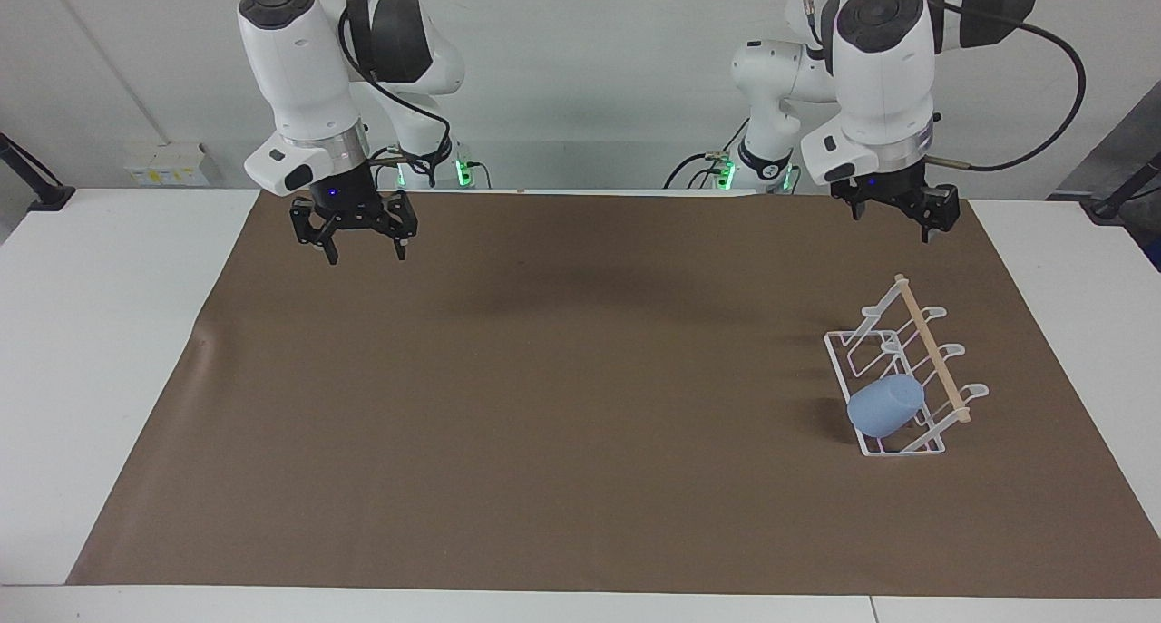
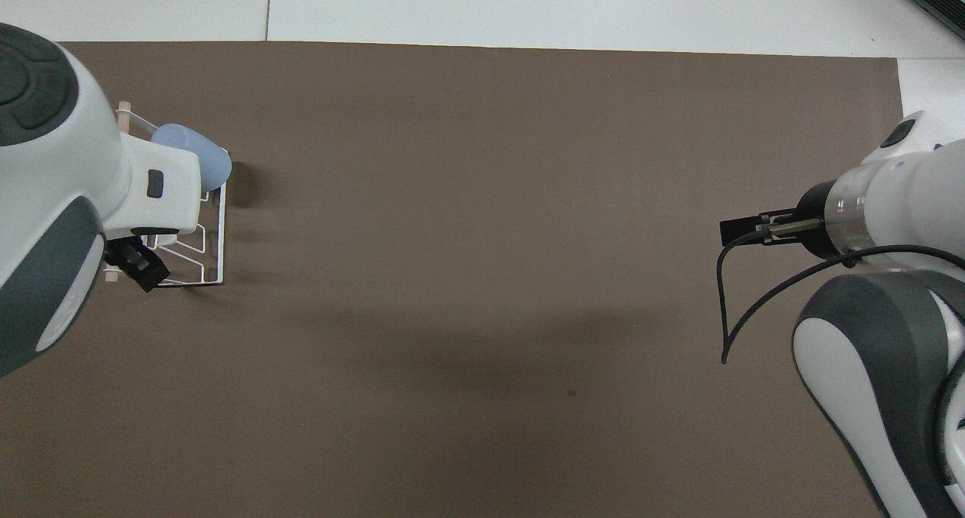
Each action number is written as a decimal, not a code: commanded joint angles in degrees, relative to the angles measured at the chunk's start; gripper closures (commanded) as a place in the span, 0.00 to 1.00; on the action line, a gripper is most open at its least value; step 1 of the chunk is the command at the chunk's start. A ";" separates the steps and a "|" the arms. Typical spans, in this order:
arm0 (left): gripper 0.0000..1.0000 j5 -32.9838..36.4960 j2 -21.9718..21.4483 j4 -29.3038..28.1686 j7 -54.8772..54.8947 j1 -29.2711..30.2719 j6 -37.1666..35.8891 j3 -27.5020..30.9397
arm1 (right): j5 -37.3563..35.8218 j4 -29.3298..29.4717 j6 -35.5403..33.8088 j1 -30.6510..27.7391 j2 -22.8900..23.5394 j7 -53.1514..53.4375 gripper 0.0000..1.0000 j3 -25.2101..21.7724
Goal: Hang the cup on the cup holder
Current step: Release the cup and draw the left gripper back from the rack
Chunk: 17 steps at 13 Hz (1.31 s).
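While both arms hang raised over the desk (image 1: 127,351), the cup holder (image 1: 907,378) stands toward the left arm's end with the cup (image 1: 884,406) on a prong. Left gripper (image 1: 893,213): jaws unclear. Right gripper (image 1: 358,238): jaws apart. Cup looks light, smooth, slippery; grip its sidewall.

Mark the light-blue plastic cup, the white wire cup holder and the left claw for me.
light-blue plastic cup (image 1: 884,407), facing view, on its side wall.
white wire cup holder (image 1: 934,445), facing view, on its base frame's corner.
left claw (image 1: 893,213), facing view, midway between its fingertips.
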 commanded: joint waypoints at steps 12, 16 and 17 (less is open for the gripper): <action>0.00 -18.97 -5.00 -2.03 -18.02 10.34 5.31 0.07 | 0.05 0.21 -2.13 -1.06 -0.71 -0.85 0.00 0.53; 0.00 -18.80 -5.00 -2.03 -17.67 10.78 4.79 0.07 | 0.05 0.30 -2.13 -1.06 -0.71 -0.85 0.00 0.53; 0.00 -18.80 -5.00 -2.03 -17.50 10.78 4.61 -0.02 | 0.05 0.30 -2.13 -1.06 -0.71 -0.85 0.00 0.53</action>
